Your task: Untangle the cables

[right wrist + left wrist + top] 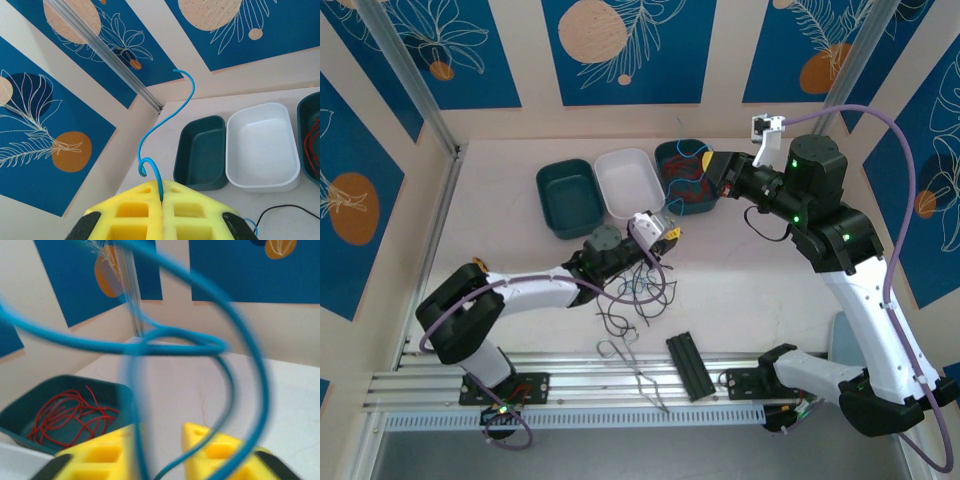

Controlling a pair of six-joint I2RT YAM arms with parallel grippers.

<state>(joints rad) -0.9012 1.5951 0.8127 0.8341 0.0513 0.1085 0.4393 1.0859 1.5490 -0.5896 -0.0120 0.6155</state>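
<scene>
A loose tangle of black and blue cables lies on the table under my left gripper. In the left wrist view blurred blue cable loops across the lens and runs down through the gap of the left gripper, whose yellow fingers stand apart. My right gripper hovers at the teal tray that holds red cables. In its own view the right gripper is shut on a thin blue cable that curls upward. Red cables also show in the left wrist view.
An empty dark teal tray and an empty white tray sit side by side left of the red-cable tray. Metal tongs and a black block lie near the front rail. A black cable crosses the table.
</scene>
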